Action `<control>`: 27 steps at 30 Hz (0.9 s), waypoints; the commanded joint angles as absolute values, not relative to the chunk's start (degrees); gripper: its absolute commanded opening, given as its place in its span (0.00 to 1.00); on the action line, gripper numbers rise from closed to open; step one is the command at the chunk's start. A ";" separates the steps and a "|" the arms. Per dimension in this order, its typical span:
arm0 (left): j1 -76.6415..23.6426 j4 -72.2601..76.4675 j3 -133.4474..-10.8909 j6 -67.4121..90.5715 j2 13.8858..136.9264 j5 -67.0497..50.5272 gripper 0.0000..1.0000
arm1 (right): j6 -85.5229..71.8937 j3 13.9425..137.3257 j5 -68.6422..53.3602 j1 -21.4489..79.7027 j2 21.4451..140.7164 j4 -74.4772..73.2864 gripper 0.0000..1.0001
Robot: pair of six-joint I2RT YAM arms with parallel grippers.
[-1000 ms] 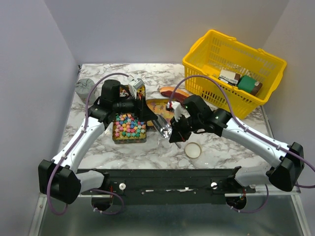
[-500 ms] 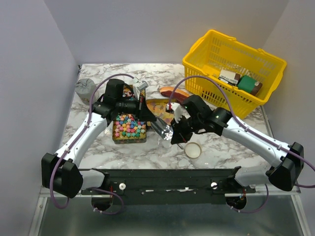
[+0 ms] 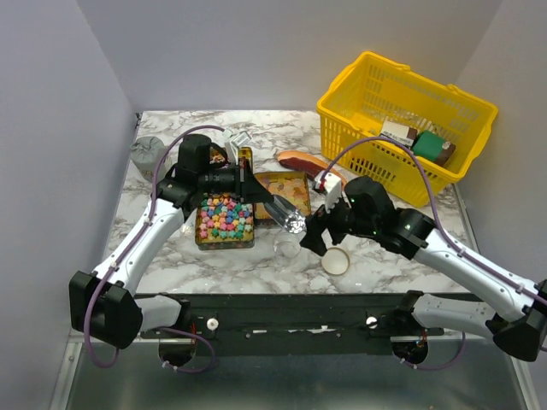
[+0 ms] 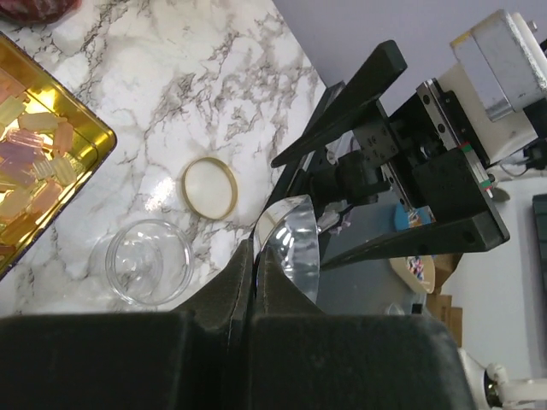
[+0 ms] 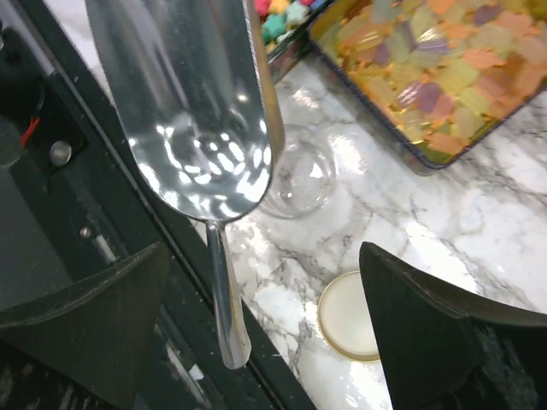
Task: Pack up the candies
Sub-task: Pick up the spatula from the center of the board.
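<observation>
Left gripper [image 3: 255,195]: fingers pressed together, clamped on the metal scoop [image 3: 286,219]. The scoop is held in the air, tilted over the marble tabletop [image 3: 171,265].

Under the left arm is an open gold tin [image 3: 224,243] full of pastel star-shaped candies [image 3: 224,218]. A second gold tin [image 4: 81,115], just right of it, holds the translucent yellow-orange candies [image 5: 436,68].

An empty-looking glass jar [image 3: 288,248] stands upright below the scoop. Its round lid [image 3: 336,261] lies flat nearby.

Right gripper [image 3: 318,237]: fingers [image 5: 85,325] wide apart, holding nothing. It hovers between jar and lid, and the scoop's handle end is free.

A yellow basket [image 3: 467,137] sits at far right.
</observation>
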State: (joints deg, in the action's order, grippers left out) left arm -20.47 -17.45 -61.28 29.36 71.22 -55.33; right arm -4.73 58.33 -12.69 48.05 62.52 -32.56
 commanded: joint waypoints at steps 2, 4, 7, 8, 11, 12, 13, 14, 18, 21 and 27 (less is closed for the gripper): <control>-19.60 -14.68 -62.14 39.54 70.58 -52.39 0.00 | -7.21 55.37 -0.35 48.34 56.96 -25.22 1.00; -19.25 -13.81 -61.79 41.91 71.28 -51.95 0.00 | -6.42 55.81 2.10 48.34 56.78 -25.92 1.00; -19.25 -12.66 -60.74 45.34 71.80 -51.59 0.00 | -4.31 56.51 0.44 48.34 57.48 -26.81 0.89; -19.25 -12.22 -60.04 46.83 71.81 -51.68 0.00 | -4.05 56.69 0.27 48.34 57.65 -26.89 0.86; -19.25 -11.34 -59.24 48.34 71.81 -51.24 0.00 | -3.43 56.51 -2.37 48.34 58.09 -26.11 0.79; -19.25 -11.34 -59.15 48.95 71.81 -51.07 0.00 | -3.43 56.43 -2.55 48.34 58.10 -26.10 0.77; -19.25 -11.42 -59.06 49.22 72.07 -51.06 0.00 | -3.25 56.51 -2.46 48.34 58.10 -26.02 0.72; -19.25 -11.34 -58.80 49.22 72.16 -50.98 0.00 | -3.34 56.34 -2.37 48.43 57.83 -25.93 0.71; -19.25 -9.59 -56.96 51.32 72.16 -51.68 0.00 | -1.76 55.90 -2.28 48.34 57.57 -24.96 0.69; -19.25 -6.95 -55.55 53.43 71.90 -52.38 0.00 | -0.97 56.25 -2.81 48.34 58.35 -24.96 0.65; -19.25 -6.16 -55.11 54.40 72.07 -52.21 0.00 | -0.62 56.51 -6.68 48.43 59.94 -24.96 0.50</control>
